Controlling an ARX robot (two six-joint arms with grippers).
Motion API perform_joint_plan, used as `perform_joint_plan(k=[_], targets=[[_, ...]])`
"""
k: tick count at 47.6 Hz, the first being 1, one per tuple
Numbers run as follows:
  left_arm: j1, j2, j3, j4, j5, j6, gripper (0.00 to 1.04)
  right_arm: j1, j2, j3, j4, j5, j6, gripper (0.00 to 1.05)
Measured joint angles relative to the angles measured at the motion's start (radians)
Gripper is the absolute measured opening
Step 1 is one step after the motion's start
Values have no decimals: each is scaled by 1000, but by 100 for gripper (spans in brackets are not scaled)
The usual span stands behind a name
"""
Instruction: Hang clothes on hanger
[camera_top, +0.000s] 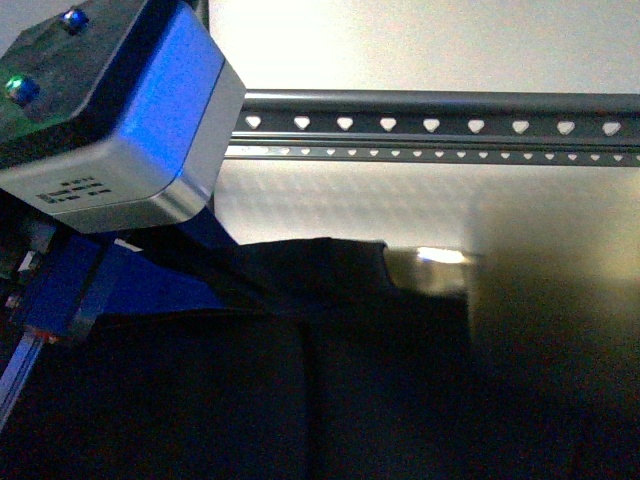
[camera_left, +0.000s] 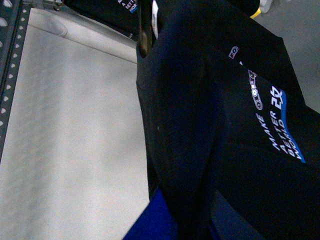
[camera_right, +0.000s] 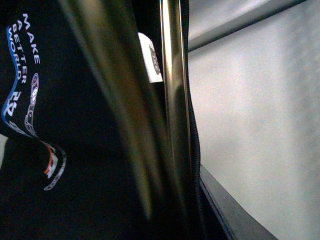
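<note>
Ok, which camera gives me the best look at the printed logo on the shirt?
Left wrist view: the logo reads clearly, white lettering beside a blue stripe on the shirt. Right wrist view shows it slightly curved but whole, near the left frame edge. Front view shows only dark fabric, no logo.

The left arm (camera_top: 110, 130) is raised at the left, its grey wrist housing lit blue. Its tool (camera_left: 150, 222) shows only a blue sliver, jaws hidden.

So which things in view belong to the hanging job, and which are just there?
Job: black polo shirt with blue-and-white logo; grey metal rack rail with heart-shaped holes.
Bystanders: pale wall behind the rack; small yellow object, unidentifiable.
</note>
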Motion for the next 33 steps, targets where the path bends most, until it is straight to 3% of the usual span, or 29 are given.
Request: perform_joint_plan(k=[10, 20, 24, 26, 30, 33], targets=[[0, -9, 0, 5, 10, 3, 47, -69, 31, -37, -2, -18, 19, 9], [0, -9, 0, 6, 13, 4, 75, -110, 89, -37, 5, -2, 35, 9], [0, -10, 0, 6, 12, 3, 91, -133, 128, -37, 26, 12, 57, 9], [-6, -22, -41, 124, -64, -81, 98, -143, 140, -37, 35, 14, 82, 9], [7, -24, -144, 577, -378, -557, 98, -161, 148, -39, 37, 29, 163, 9], [56, -16, -87, 656, -635, -1005, 98, -167, 126, -53, 27, 34, 228, 9]])
